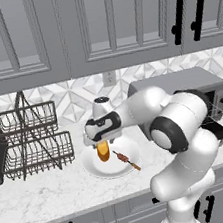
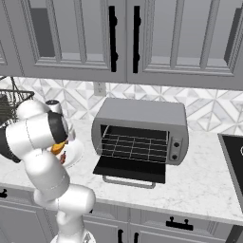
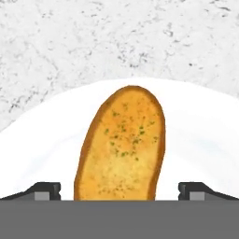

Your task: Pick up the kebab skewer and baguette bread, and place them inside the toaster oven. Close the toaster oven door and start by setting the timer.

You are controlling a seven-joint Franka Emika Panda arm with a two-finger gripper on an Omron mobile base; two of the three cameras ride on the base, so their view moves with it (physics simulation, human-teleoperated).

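1. The pincer [image 3: 119,191] hangs low over the white plate [image 3: 200,135], jaws spread wide and holding nothing; in the hand view its two dark fingertips [image 3: 44,190] stand one on each side of the baguette bread [image 3: 122,144], clear of its crust.
2. The baguette bread lies flat on the plate, a golden-orange oblong flecked with green, its rounded end pointing away from the hand. In the left base view it shows as an orange stub [image 1: 103,151] directly under the hand.
3. The kebab skewer [image 1: 126,160] lies on the same plate [image 1: 100,172], just beside the bread on the side toward the toaster oven, apart from it and slanting toward the front of the counter [image 1: 46,199].
4. A tall white canister [image 1: 101,106] stands behind the plate, partly hidden by the arm.
5. To the left, a two-tier dark wire rack [image 1: 31,143] stands on the counter.
6. On the other side of the plate sits the toaster oven [image 2: 141,130]. The toaster oven door [image 2: 131,169] is folded down flat, handle toward the front edge, and the wire rack inside the cavity is bare.
7. At the far right edge of the right base view, a dark cooktop [image 2: 233,161] is set into the counter.
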